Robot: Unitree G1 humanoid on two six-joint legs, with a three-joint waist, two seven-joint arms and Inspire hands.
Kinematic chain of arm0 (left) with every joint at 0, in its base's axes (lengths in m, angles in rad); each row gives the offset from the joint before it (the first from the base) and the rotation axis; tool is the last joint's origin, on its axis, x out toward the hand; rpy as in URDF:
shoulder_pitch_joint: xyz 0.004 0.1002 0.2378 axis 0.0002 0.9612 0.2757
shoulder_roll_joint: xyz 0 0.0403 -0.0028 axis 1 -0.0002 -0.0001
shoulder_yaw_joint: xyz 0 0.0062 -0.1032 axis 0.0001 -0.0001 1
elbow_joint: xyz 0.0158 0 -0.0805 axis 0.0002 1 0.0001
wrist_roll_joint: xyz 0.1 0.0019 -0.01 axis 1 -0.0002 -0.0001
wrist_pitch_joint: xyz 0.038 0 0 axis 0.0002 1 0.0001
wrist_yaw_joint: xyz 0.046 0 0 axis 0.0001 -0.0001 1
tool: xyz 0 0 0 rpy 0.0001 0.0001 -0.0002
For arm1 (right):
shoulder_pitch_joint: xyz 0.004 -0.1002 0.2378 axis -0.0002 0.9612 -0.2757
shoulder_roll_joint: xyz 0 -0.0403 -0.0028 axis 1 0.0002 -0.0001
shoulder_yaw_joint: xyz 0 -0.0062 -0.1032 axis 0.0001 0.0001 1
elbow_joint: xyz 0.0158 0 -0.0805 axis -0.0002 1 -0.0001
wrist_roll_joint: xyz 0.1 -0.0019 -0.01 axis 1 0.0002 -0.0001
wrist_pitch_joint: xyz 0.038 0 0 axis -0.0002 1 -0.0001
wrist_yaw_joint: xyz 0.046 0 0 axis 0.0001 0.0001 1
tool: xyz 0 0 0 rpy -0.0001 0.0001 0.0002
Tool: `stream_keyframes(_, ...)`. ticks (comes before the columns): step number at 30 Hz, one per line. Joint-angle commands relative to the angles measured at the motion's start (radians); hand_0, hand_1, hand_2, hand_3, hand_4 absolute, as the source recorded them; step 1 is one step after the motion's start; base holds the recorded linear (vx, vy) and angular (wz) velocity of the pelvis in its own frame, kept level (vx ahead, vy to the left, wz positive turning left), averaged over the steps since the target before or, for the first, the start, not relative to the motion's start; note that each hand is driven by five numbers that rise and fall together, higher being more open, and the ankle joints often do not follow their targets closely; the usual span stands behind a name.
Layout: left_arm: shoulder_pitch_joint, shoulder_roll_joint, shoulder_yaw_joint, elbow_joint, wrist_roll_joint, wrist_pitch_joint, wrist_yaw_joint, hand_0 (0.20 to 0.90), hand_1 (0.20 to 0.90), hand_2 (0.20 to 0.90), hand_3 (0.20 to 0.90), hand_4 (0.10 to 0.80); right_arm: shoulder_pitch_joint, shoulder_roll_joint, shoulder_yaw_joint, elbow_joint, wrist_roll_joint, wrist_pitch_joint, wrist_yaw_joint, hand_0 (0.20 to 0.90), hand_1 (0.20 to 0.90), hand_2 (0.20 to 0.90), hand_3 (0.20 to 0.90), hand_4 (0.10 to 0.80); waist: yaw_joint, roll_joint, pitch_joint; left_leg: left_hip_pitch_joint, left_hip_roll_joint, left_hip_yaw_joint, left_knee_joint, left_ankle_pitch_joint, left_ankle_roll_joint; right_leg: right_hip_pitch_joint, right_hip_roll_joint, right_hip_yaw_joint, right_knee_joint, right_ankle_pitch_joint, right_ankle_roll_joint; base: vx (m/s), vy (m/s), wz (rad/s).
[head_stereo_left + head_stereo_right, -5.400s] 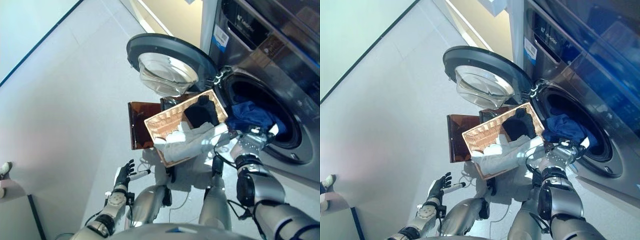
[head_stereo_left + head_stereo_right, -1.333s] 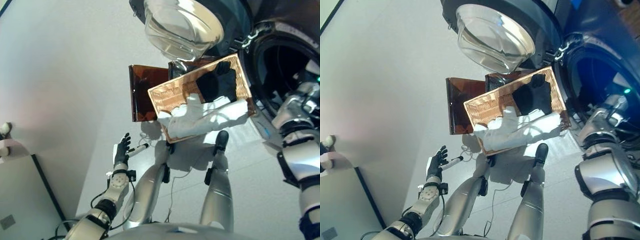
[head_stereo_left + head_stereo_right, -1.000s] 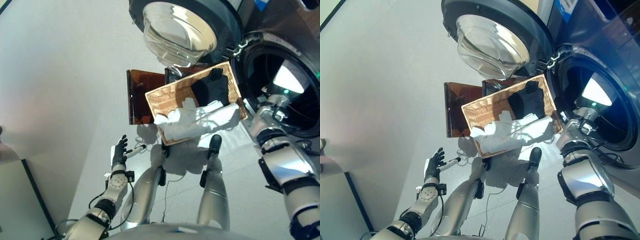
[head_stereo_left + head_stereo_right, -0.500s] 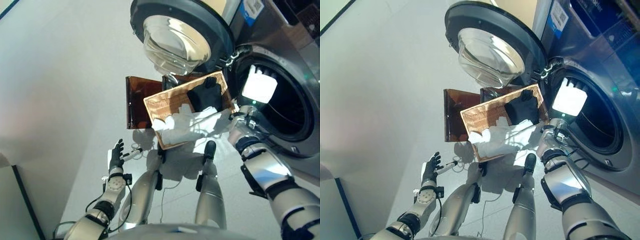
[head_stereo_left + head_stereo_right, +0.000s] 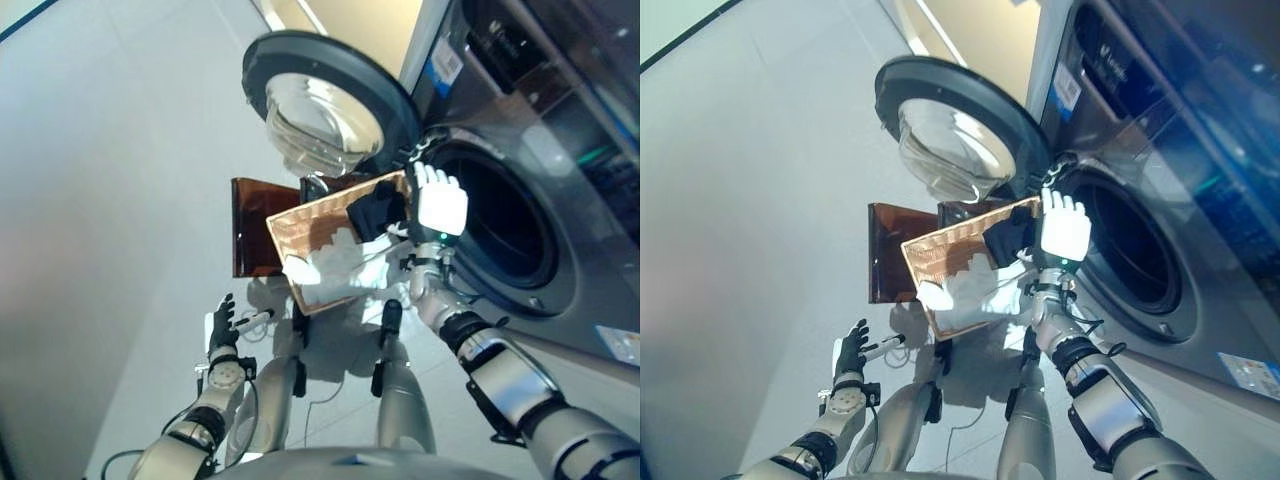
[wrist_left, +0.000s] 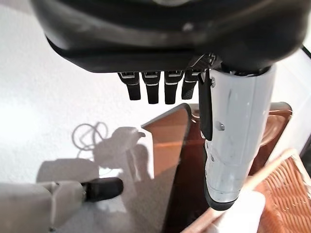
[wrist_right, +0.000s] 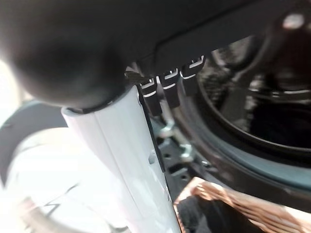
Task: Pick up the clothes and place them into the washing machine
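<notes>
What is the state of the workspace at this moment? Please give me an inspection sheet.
Surface: grey floor.
Job's things: white cloth and black cloth in wicker basket; washing machine with door open, drum looks dark.
Clutter: brown translucent panel behind the basket.
Hands: right hand open, empty, raised by the drum opening; left hand open, empty, low over the floor.
Cables: nothing seen apart from the robot's own.
Surroundings: pale wall.
</notes>
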Motion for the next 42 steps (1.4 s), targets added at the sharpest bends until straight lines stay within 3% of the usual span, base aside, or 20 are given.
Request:
stream_keyframes(1, -0.048, -0.001, 0.018, 0.055, 0.035, -0.016, 0.037, 0.900, 0.900, 0.900, 0.900, 0.800, -0.059, -0.045, 0.001, -0.092, -0.020, -0.060, -0.015, 0.900, 0.900, 0.900, 0.900, 0.800, 0.008, 0.043, 0.016, 0.073, -0.009, 0.020, -0.083, -0.024, -0.075, 0.072, 0.057, -0.026, 0.051, -0.026, -0.007, 0.049, -0.035, -0.02)
stream_keyframes(11, -0.060, 0.006, 0.024, 0.068, 0.044, -0.017, 0.029, 0.900, 0.900, 0.900, 0.900, 0.800, -0.018, 0.011, 0.099, -0.082, -0.054, -0.120, 0.076, 0.900, 0.900, 0.900, 0.900, 0.800, 0.010, -0.006, 0.015, 0.118, 0.000, 0.006, -0.083, -0.025, -0.076, 0.137, 0.072, -0.043, 0.036, -0.038, -0.008, 0.022, -0.025, 0.00)
stream_keyframes(27, -0.078, 0.018, 0.021, 0.072, 0.013, -0.039, 0.024, 0.900, 0.900, 0.900, 0.900, 0.800, -0.093, 0.045, 0.268, 0.000, -0.131, -0.169, 0.223, 0.900, 0.900, 0.900, 0.900, 0.800, 0.047, -0.063, 0.054, 0.071, 0.012, -0.039, -0.083, 0.008, -0.091, 0.134, 0.086, -0.090, 0.003, -0.026, -0.016, -0.021, -0.034, 0.08)
stream_keyframes(42, -0.116, 0.024, -0.008, 0.050, -0.012, -0.047, 0.024, 0.900, 0.900, 0.900, 0.900, 0.800, -0.178, 0.099, 0.325, 0.137, -0.185, -0.141, 0.274, 0.900, 0.900, 0.900, 0.900, 0.800, 0.080, -0.074, 0.117, 0.011, 0.009, -0.097, -0.083, 0.037, -0.103, 0.115, 0.084, -0.146, -0.008, -0.012, -0.017, -0.027, -0.021, 0.11)
